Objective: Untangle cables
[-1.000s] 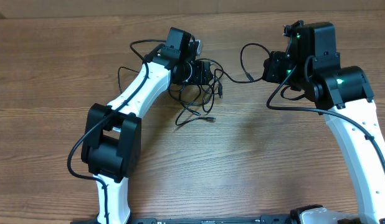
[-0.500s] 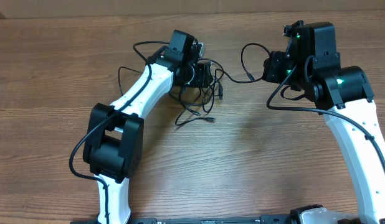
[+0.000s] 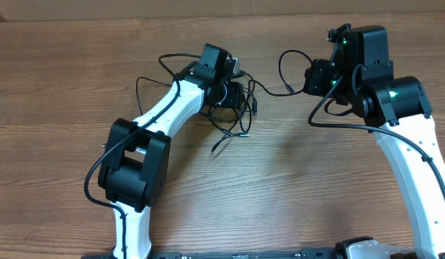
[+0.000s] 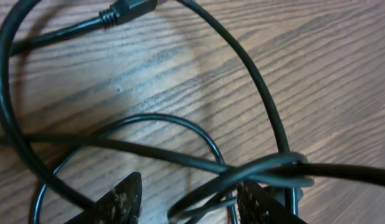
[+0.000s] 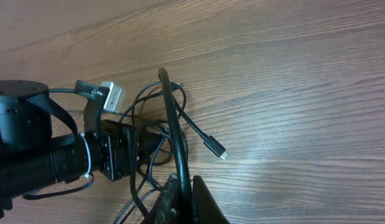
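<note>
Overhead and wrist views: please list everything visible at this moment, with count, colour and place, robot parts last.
thin black flexible cables: a few, exact count unclear; black; loosely tangled at the table's upper middle, one strand running to the right gripper.
small plug ends: at least two visible; black; at the tangle's edges.
brown wooden table: one; brown; under everything.
white robot arms: two; white with black joints; reaching in from the lower left and right.
left gripper: one; black; over the tangle, jaws apart with strands between.
right gripper: one; black; upper right, shut on a strand.
</note>
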Controlling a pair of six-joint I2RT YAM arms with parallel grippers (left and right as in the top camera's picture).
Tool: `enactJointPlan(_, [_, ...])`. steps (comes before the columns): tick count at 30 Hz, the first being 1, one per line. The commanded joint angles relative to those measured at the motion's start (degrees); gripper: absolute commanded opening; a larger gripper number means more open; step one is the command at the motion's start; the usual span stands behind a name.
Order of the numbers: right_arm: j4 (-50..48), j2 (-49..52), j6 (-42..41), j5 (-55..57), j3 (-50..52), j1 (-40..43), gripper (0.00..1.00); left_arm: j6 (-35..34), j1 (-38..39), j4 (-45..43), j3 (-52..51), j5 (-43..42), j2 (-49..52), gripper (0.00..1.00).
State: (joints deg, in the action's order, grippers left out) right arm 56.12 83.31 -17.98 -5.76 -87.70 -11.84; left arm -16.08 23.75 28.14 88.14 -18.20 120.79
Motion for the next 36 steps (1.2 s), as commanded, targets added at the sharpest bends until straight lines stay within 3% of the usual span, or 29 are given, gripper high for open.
enactJointPlan(1, [-0.4, -1.4, 0.5, -0.3, -1.7, -0.2, 0.04, 1.1, 1.2, -1.6, -1.4, 0.8, 0.8, 0.42])
enactJointPlan(5, [-0.2, -1.4, 0.5, -0.3, -1.7, 0.0, 0.04, 0.8, 1.5, -4.1, -1.3, 0.6, 0.8, 0.04])
enactJointPlan(12, [2.6, -1.4, -2.0, 9.3, -1.7, 0.0, 0.04, 2.9, 0.1, 1.9, 3.6, 1.5, -2.6, 0.04])
enactJointPlan(20, [11.2, -0.2, -3.4, 27.1, -1.6, 0.1, 0.04, 4.5, -4.8, 18.7, 12.8, 3.1, -17.0, 0.04])
enactJointPlan(31, [12.7, 6.4, -3.5, 23.3, -1.5, 0.1, 0.04, 6.5, -6.1, 25.7, 13.1, 2.9, -31.7, 0.04])
enactJointPlan(33, [11.0, 7.0, -3.4, 19.1, -1.5, 0.1, 0.19, 6.4, -6.1, 26.4, 13.1, 2.9, -32.7, 0.04])
enactJointPlan(34, [9.6, 7.0, -2.8, 15.9, -1.5, 0.1, 0.48, 6.0, -6.1, 26.7, 13.1, 2.6, -32.9, 0.04])
enactJointPlan(35, [7.8, 6.8, -1.2, 11.6, -1.6, 0.1, 0.67, 5.7, -6.1, 27.1, 13.1, 2.2, -32.9, 0.04])
enactJointPlan(36, [6.8, 6.7, 0.1, 8.6, -1.7, 0.1, 0.75, 5.8, -6.1, 27.4, 13.0, 1.8, -32.7, 0.04])
